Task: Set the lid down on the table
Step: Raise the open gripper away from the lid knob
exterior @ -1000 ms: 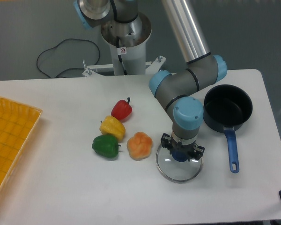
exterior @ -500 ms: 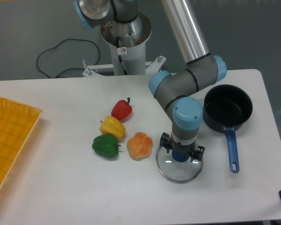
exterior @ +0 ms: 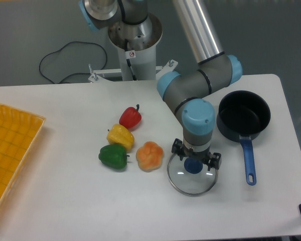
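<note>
The round clear glass lid (exterior: 190, 182) with a thin metal rim and a blue centre knob (exterior: 193, 165) lies flat on the white table (exterior: 65, 206), right of the middle near the front. My gripper (exterior: 195, 155) points straight down just above the knob. Its fingers (exterior: 176, 147) stand spread on either side of the knob and do not touch it. The gripper is open and holds nothing.
A dark saucepan (exterior: 243, 118) with a blue handle stands right of the lid. An orange pepper (exterior: 150, 155) lies close to the lid's left, with green (exterior: 113, 156), yellow (exterior: 120, 135) and red (exterior: 130, 117) peppers beyond. A yellow gridded tray (exterior: 10, 150) sits at the left edge.
The gripper's fingers have spread a little wider off the knob and the wrist has lifted slightly. The lid has stayed in place on the table.
</note>
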### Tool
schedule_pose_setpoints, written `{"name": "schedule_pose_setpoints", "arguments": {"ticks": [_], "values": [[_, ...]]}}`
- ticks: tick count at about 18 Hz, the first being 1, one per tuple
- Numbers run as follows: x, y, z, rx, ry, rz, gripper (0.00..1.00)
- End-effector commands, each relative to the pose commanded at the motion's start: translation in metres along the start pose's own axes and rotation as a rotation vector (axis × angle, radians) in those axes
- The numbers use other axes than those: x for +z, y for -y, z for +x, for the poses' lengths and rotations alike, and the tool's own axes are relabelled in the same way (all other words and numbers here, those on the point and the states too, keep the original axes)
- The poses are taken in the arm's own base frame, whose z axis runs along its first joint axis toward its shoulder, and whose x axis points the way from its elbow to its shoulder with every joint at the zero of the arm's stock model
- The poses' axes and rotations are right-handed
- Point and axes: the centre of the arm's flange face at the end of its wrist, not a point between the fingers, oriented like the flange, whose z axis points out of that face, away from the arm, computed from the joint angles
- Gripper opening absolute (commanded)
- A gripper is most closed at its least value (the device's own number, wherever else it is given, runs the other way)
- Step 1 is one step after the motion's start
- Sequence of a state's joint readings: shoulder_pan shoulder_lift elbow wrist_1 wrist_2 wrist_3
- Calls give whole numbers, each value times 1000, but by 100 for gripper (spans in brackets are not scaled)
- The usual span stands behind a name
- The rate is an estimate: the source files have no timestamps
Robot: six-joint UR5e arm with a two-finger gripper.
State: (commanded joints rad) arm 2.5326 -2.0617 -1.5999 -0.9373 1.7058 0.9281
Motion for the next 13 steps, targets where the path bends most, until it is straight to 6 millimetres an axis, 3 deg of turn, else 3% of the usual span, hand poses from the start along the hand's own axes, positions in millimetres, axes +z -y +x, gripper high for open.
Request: {"name": "schedule_pose_setpoints", "arguments": {"ticks": [4,10,13], "values": [[-4,-5,-4,-14,-5,4,100],[-48,-11,-9,-4,1,104,100],[-53,-12,-6,76,-12,85,100]]}}
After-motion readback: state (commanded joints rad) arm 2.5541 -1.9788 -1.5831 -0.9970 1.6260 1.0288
